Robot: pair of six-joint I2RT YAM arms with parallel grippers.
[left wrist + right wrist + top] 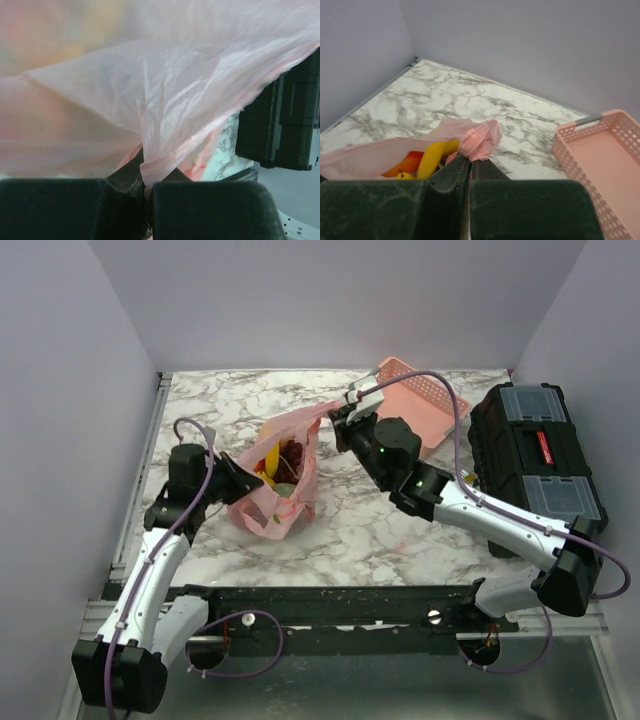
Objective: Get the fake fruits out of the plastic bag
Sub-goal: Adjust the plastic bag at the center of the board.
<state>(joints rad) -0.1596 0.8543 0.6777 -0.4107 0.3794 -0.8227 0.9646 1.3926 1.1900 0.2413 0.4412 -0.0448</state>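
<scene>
Pink translucent crinkly plastic bag (275,508) is sitting mid-way across the white marble tabletop (380,530), mouth gaping. We are seeing the left gripper (240,483) pinching its left wall and the right gripper (340,415) clamping a bunched handle. Yellow plastic banana (270,462) and dark red grape bunch (295,452) are lying inside.

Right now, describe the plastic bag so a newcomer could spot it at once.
On the marble table, look left of the black toolbox, past the middle. The plastic bag is the crinkled pink sack with fruits in its open mouth, pinched by the left gripper and right gripper. Unlike the pink basket farther back, it is soft and translucent, not rigid lattice.
</scene>
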